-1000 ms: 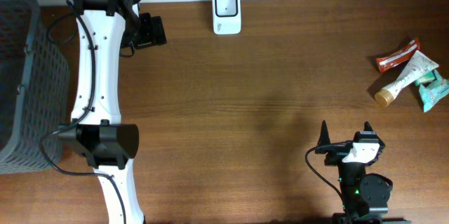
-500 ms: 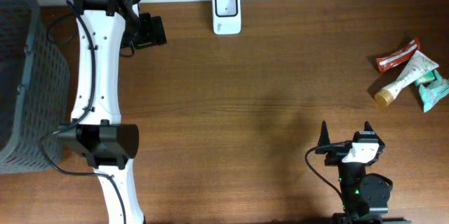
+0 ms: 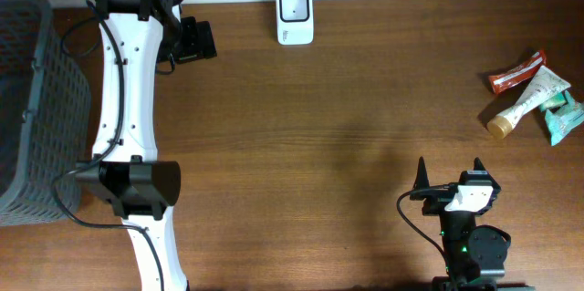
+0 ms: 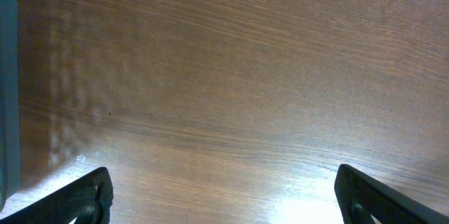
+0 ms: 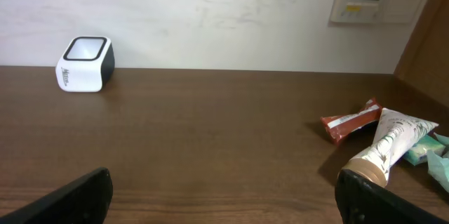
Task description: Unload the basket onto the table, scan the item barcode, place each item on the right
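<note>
**Both pincers wide and empty; items lie at far right**

At upper left, the left pincer (image 3: 190, 41) hangs spread wide over the bare counter (image 3: 347, 145). The scanner (image 3: 295, 15) stands top centre. At lower right, the right pincer (image 3: 449, 174) gapes, holding nothing. The tube (image 3: 531, 99), between a red sachet (image 3: 516, 72) and a teal packet (image 3: 564, 116), looks light, squashy and slick. It is probably best gripped near its firm capped end.

Light was soft and even; glare whitened the table (image 4: 295, 189) up close; the tube (image 5: 393, 140) threw a faint shadow.
</note>
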Tool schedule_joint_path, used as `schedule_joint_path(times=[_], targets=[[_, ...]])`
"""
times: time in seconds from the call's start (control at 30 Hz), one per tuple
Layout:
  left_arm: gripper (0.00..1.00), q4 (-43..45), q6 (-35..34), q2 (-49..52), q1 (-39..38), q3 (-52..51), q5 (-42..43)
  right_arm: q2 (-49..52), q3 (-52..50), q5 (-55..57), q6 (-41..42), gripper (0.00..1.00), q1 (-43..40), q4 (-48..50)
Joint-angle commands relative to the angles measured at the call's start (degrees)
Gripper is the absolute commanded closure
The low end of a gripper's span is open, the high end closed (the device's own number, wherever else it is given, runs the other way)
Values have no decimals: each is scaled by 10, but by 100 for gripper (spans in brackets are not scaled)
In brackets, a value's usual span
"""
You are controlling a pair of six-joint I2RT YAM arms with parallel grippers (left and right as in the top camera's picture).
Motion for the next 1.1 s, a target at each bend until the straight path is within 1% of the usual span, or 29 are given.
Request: schedule_joint_path(times=[0.0, 0.27, 0.4, 0.53, 0.6, 0.63, 0.77, 0.9, 1.0, 1.07], targets=[[1, 0, 1, -7, 0, 5, -4, -6, -4, -3, -4, 1, 4, -4], [1, -1, 1, -18, 0, 5, -4, -6, -4, -3, -4, 1, 4, -4], [1, 1, 1, -56, -12, 5, -1, -6, -4, -3, -4, 1, 4, -4], [1, 6, 0, -97, -29, -2, -31, -6, -4, -3, -4, 1, 4, -4], [1, 23, 0, -127, -40, -25, -35, -6, -4, -3, -4, 1, 4, -4], [1, 36, 0, -144, -45, -43, -35, -6, -4, -3, -4, 1, 4, -4], [1, 103, 0, -226, -59, -173, -46, -6, -4, -3, -4, 1, 4, -4], [1, 175, 0, -315, -60, -361, -55, -6, -4, -3, -4, 1, 4, -4], [1, 250, 0, -388, -60, -505, -54, -6, -4, -3, -4, 1, 4, -4], [1, 295, 0, -429, -59, -579, -54, -6, -4, -3, -4, 1, 4, -4]])
